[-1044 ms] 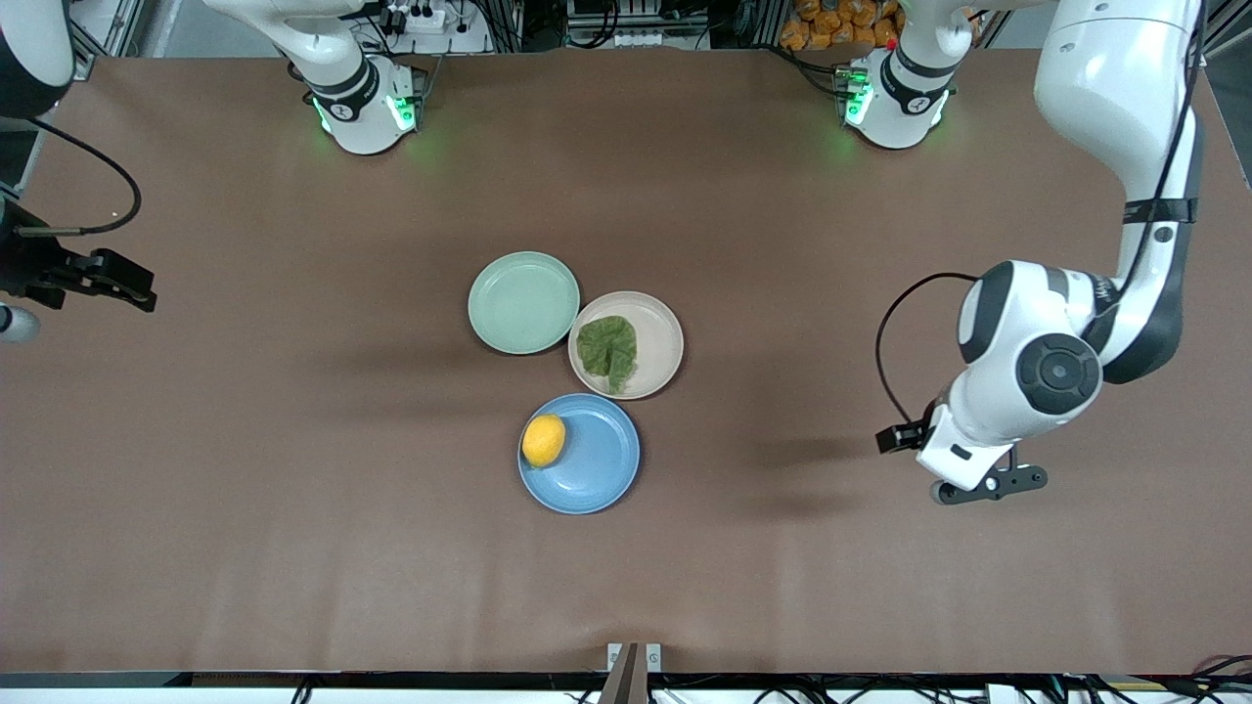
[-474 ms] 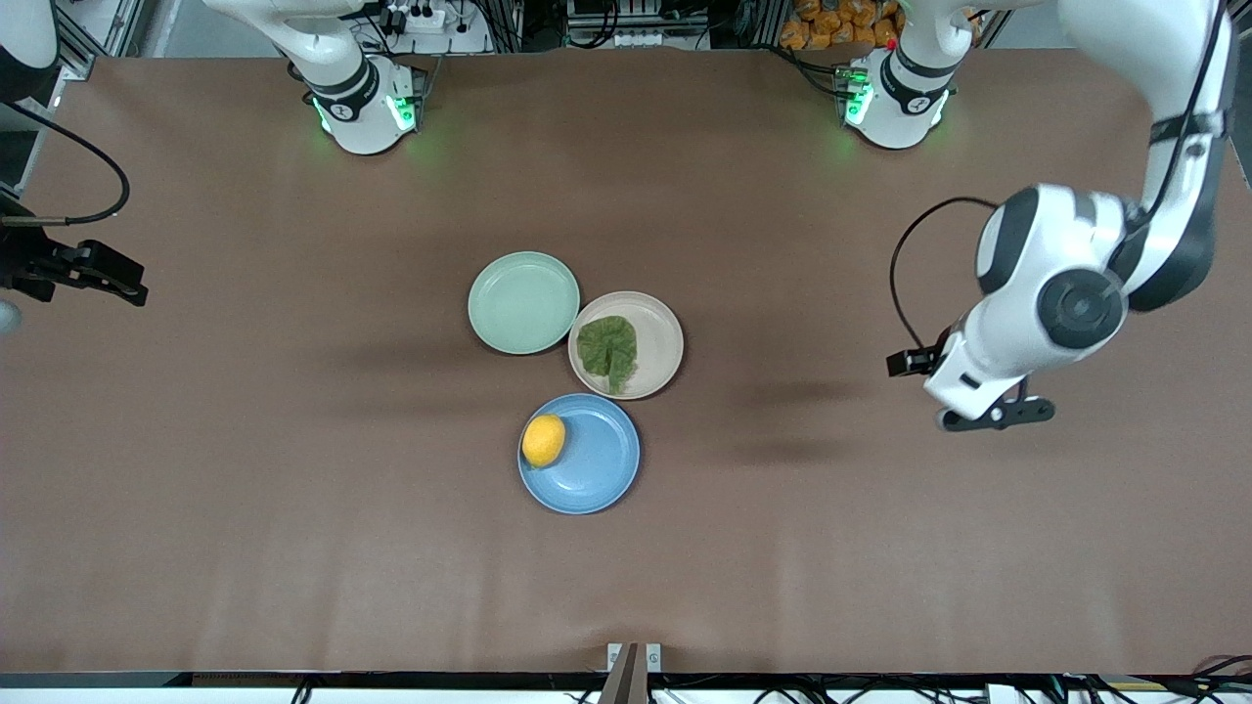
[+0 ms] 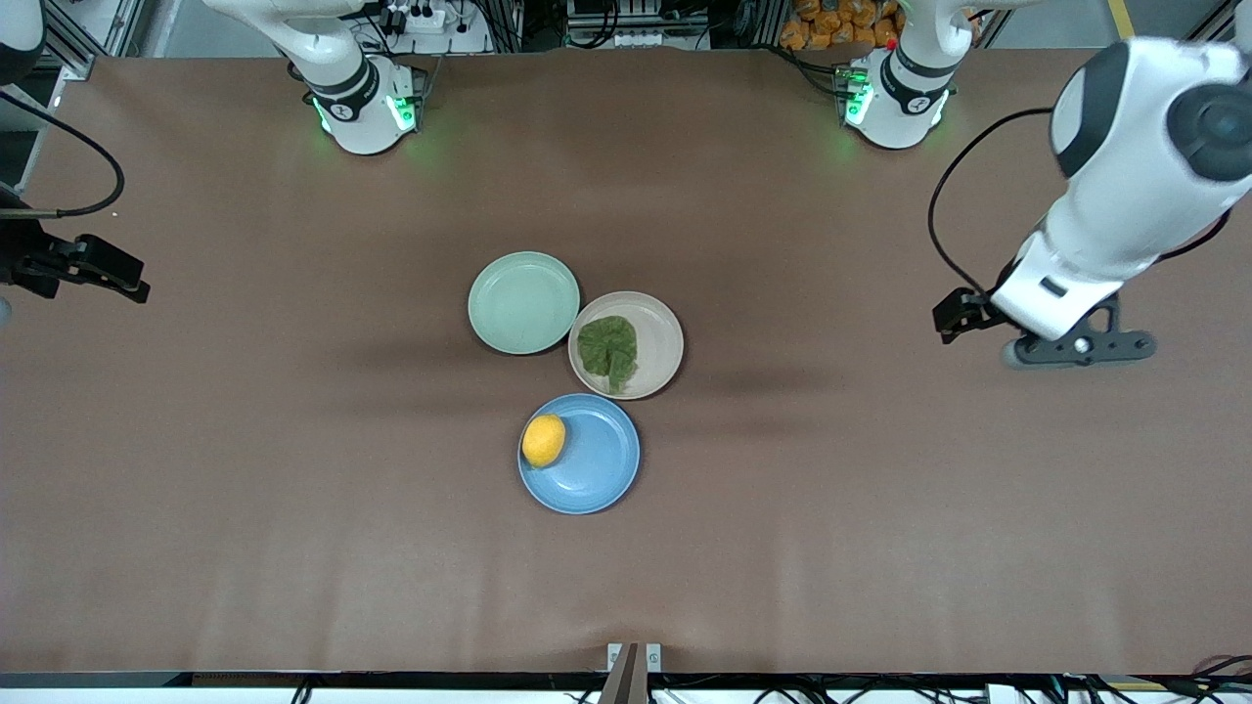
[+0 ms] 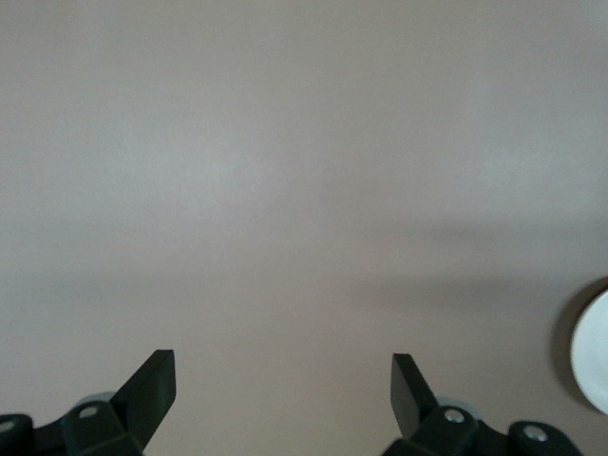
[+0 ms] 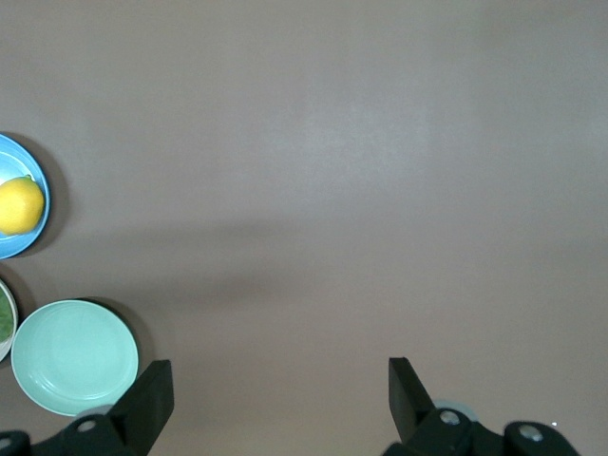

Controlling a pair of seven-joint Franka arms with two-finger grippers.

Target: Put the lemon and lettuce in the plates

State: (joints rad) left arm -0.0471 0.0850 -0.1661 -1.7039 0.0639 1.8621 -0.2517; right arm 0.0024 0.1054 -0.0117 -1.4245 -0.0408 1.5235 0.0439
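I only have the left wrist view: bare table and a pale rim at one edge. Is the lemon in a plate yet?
Observer: Yes. The lemon lies in the blue plate, close to its rim.
Operator: And the lettuce?
Observer: The lettuce lies on the beige plate, which sits farther from the front camera than the blue plate.
Operator: Where are the grippers?
Observer: The right gripper hangs over bare table toward the right arm's end, fingers open, holding nothing. The left gripper hangs toward the left arm's end, well away from the plates, also open.
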